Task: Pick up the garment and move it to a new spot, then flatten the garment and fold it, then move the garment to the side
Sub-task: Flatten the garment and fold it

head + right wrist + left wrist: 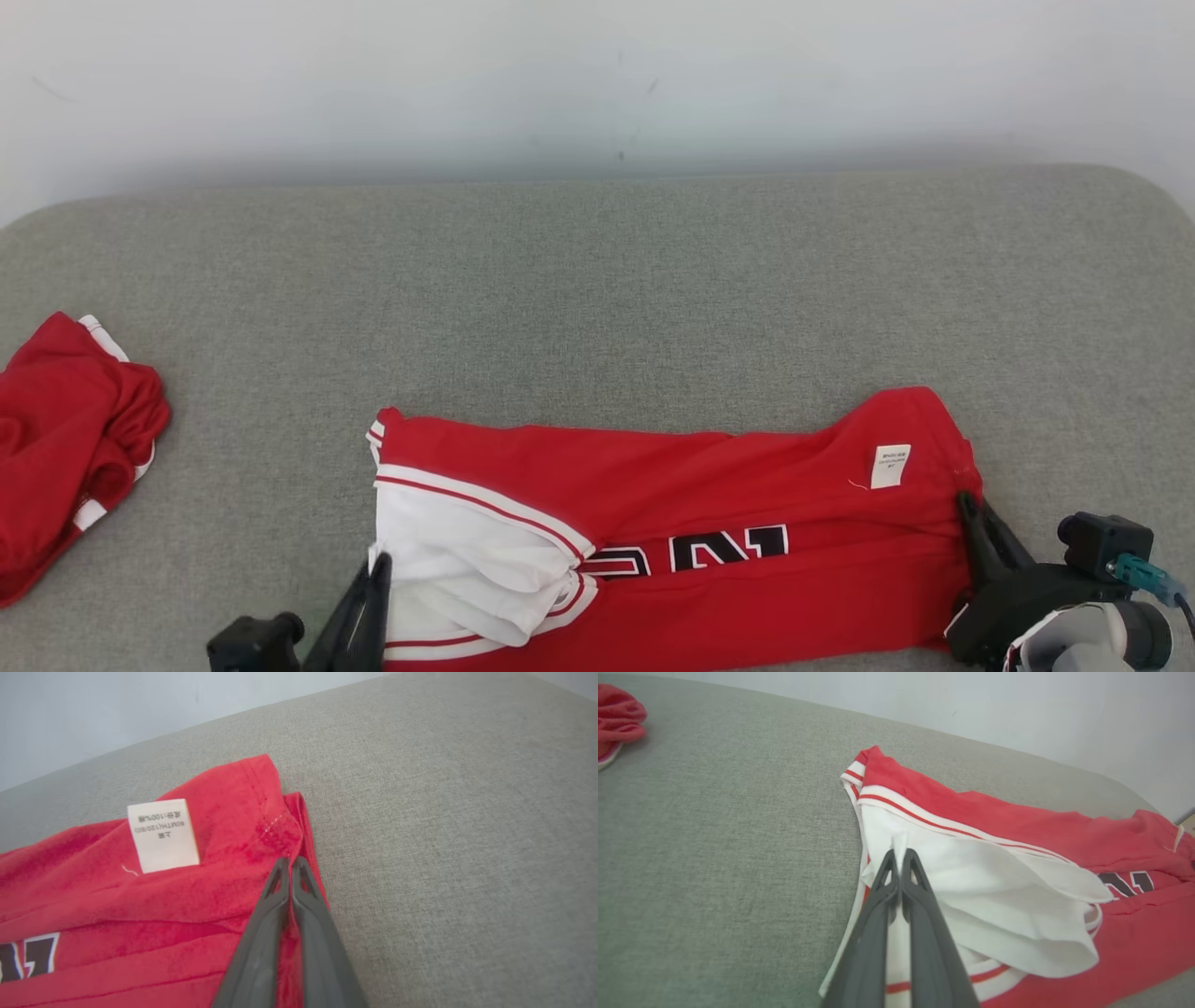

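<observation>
At the far left of the grey bench point(597, 280), a crumpled red garment point(70, 448) with white trim is lying well apart from the piece you are working on.

Moving right, your left gripper point(380, 560) is showing at the bottom edge of the head view. Its fingers are pressing together on a fold of white cloth at the left end of the red jersey point(728, 467). In the left wrist view, a small tip of that white fabric is poking out between the fingertips of the left gripper point(900, 851).

You are holding the jersey along the near edge of the bench, between your two grippers. It is lying as a long band, with loose folds running its length. A white panel point(467, 551) edged with red stripes is bunching up at the left end. Black numerals point(728, 551) with white outlines are peeking out from under a fold near the middle. Further right, a white label point(890, 465) is sitting on the red cloth.

At the right end, your right gripper point(964, 501) is pinching the jersey's stitched red hem, fingers together, with red cloth showing between them in the right wrist view point(290, 861).
</observation>
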You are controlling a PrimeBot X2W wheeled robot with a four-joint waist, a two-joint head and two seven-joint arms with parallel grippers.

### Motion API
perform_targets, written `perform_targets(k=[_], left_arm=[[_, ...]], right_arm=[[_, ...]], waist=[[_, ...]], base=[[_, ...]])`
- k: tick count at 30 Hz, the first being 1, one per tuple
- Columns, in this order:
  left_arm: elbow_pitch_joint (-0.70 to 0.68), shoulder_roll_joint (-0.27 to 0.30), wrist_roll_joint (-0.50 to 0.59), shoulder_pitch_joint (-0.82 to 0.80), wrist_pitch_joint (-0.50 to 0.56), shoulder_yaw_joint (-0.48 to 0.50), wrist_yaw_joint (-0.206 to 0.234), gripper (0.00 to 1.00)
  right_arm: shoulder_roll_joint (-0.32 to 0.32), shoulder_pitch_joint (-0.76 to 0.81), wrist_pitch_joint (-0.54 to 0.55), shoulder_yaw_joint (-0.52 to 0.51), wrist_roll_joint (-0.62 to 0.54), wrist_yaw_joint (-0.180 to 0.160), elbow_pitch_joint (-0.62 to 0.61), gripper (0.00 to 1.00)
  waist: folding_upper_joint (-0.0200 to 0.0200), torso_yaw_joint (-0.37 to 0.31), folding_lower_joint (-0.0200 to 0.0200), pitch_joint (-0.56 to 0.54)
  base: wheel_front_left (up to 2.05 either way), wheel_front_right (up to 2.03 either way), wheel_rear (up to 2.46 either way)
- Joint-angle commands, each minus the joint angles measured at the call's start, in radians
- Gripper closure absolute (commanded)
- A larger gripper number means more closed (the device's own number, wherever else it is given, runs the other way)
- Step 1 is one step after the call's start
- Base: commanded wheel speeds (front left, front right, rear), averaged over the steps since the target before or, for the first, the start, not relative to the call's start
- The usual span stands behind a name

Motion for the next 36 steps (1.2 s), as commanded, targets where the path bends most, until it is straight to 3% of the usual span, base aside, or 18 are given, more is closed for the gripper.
perform_targets(k=[1, 9, 15, 27, 28, 29, 36], left_arm=[[-0.005, -0.015, 0.013, -0.015, -0.002, 0.021, -0.003, 0.0], [-0.095, -0.06, 0.165, 0.028, -0.003, 0.192, 0.006, 0.0], [-0.166, -0.113, 0.307, 0.078, -0.003, 0.314, 0.002, 0.0], [-0.142, -0.17, 0.377, 0.101, -0.003, 0.421, -0.031, 0.0], [-0.141, -0.172, 0.38, 0.102, -0.003, 0.426, -0.034, 0.0], [-0.139, -0.174, 0.382, 0.104, -0.003, 0.431, -0.037, 0.0], [-0.118, -0.185, 0.414, 0.111, -0.003, 0.446, -0.044, 0.0]], right_arm=[[-0.001, -0.003, -0.007, 0.003, 0.003, -0.002, -0.009, 0.0], [-0.021, -0.001, -0.013, -0.011, -0.007, -0.002, -0.059, 0.0], [-0.01, -0.036, 0.042, -0.001, -0.028, -0.002, 0.044, 0.0], [0.026, -0.063, 0.12, 0.055, 0.001, -0.002, 0.189, 0.0], [0.03, -0.064, 0.124, 0.062, 0.009, -0.002, 0.192, 0.47], [0.033, -0.065, 0.124, 0.07, 0.015, -0.002, 0.19, 1.0], [-0.009, -0.086, 0.105, 0.088, 0.06, -0.003, 0.185, 1.0]], waist=[[0.0001, 0.002, 0.0, -0.003], [0.0001, 0.002, 0.0, -0.023], [0.0001, 0.009, 0.0, -0.031], [0.0001, 0.028, 0.0, -0.033], [0.0001, 0.028, 0.0, -0.034], [0.0001, 0.028, 0.0, -0.035], [0.0001, 0.018, 0.0, -0.046]], base=[[0.0, 0.0, 0.0], [0.0, 0.0, 0.0], [0.0, 0.0, 0.0], [0.0, 0.0, 0.0], [0.0, 0.0, 0.0], [0.0, 0.0, 0.0], [0.0, 0.0, 0.0]])
